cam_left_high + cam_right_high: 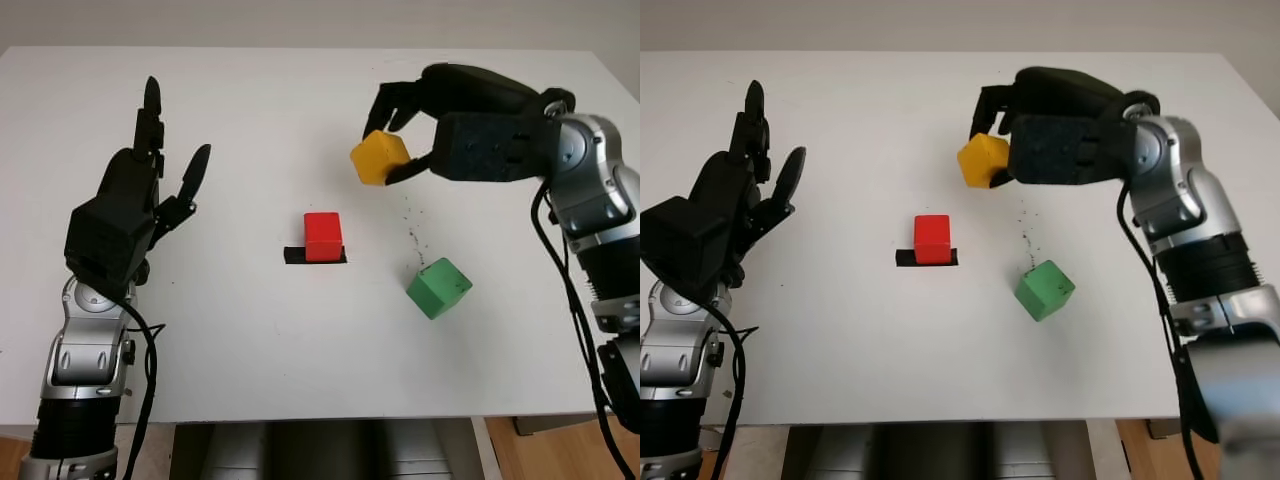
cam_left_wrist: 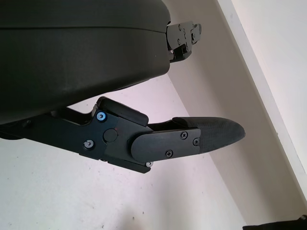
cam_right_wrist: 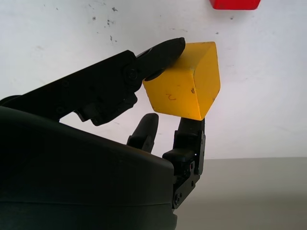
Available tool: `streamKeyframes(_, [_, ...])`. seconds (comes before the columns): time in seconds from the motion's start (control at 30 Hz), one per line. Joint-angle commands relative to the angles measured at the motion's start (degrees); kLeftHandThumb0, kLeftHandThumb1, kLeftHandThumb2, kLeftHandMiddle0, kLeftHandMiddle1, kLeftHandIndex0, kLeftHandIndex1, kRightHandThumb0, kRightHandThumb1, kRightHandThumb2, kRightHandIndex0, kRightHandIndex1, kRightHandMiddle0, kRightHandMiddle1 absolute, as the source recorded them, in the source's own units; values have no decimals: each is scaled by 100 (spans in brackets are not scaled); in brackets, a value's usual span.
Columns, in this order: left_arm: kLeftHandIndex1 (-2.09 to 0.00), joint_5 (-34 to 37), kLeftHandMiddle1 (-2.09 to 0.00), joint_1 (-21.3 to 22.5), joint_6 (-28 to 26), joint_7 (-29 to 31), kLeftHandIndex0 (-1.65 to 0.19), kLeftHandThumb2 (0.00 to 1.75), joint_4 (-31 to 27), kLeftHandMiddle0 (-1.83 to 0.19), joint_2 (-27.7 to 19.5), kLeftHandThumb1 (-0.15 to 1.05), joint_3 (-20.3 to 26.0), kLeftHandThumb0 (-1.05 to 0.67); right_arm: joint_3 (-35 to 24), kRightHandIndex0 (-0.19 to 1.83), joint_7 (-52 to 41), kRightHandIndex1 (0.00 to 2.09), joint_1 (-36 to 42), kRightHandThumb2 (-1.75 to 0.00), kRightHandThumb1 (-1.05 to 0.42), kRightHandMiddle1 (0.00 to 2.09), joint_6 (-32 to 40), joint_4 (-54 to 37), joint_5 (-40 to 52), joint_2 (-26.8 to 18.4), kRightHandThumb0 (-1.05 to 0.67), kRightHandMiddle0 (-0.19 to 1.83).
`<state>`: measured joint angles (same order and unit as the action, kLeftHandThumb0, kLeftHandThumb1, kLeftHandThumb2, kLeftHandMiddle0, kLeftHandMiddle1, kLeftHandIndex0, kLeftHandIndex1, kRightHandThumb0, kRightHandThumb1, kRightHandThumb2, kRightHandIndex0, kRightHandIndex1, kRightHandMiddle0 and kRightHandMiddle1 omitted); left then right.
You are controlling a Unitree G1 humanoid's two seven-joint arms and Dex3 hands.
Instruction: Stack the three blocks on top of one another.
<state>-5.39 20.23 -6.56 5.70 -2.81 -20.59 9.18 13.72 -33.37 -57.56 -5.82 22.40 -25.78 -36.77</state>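
My right hand (image 1: pixel 392 140) holds a yellow block (image 1: pixel 379 158) in the air, up and to the right of the red block (image 1: pixel 323 236); the right wrist view has its fingers (image 3: pixel 160 52) pinching the yellow block (image 3: pixel 184 88). On a black mark (image 1: pixel 294 256) at the table's middle sits the red block. A green block (image 1: pixel 439 287) lies tilted on the table to its right, below the right hand. My left hand (image 1: pixel 160 170) is open, raised over the table's left side.
A white table (image 1: pixel 240 350) carries everything; its front edge runs along the bottom and its far edge meets a pale wall. Small dark specks (image 1: pixel 410 225) mark the surface between the yellow and green blocks.
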Motion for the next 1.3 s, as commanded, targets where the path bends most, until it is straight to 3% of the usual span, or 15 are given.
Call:
streamKeyframes(0.0, [0, -27, 0, 36, 66, -14, 19, 53, -7, 19, -16, 105, -46, -75, 6, 33, -158, 90, -212, -5, -88, 140, 34, -31, 77, 31, -41, 55])
streamKeyframes(0.13, [0, -51, -1, 44, 21, -58, 19, 53, -18, 19, 22, 105, -71, -77, -49, 21, -637, 90, -240, -6, -92, 151, 462, -78, 403, 199, -37, 41])
streamKeyframes(0.37, [-1, -114, -2, 22, 57, -177, 19, 54, -13, 19, 64, 105, -127, -76, 128, 17, -769, 89, -196, -6, -94, 157, 226, 7, 443, 310, -40, 35])
streamKeyframes(0.57, [-1, -105, -2, 3, 85, -224, 19, 55, -18, 19, 101, 105, -131, -76, 370, 29, -826, 69, -278, -6, -93, 151, -220, 32, 279, 352, -39, 41])
streamKeyframes(0.9, [0, -48, -1, -48, -118, -279, 19, 56, -172, 19, 215, 105, -105, -77, 549, 34, -881, 58, -445, -5, -94, 149, -646, 89, 110, 432, -40, 40])
streamKeyframes(1.07, [0, -53, 0, -92, -12, -306, 19, 57, -153, 19, 231, 105, -110, -75, 558, 36, -701, 54, -443, -6, -94, 148, -1372, 322, 92, 385, -40, 39])
streamKeyframes(1.27, [0, -63, 0, -105, -80, -349, 19, 57, -184, 19, 275, 105, -120, -77, 622, 31, -226, 50, -684, -6, -95, 141, -3048, 1218, -65, 286, -42, 39])
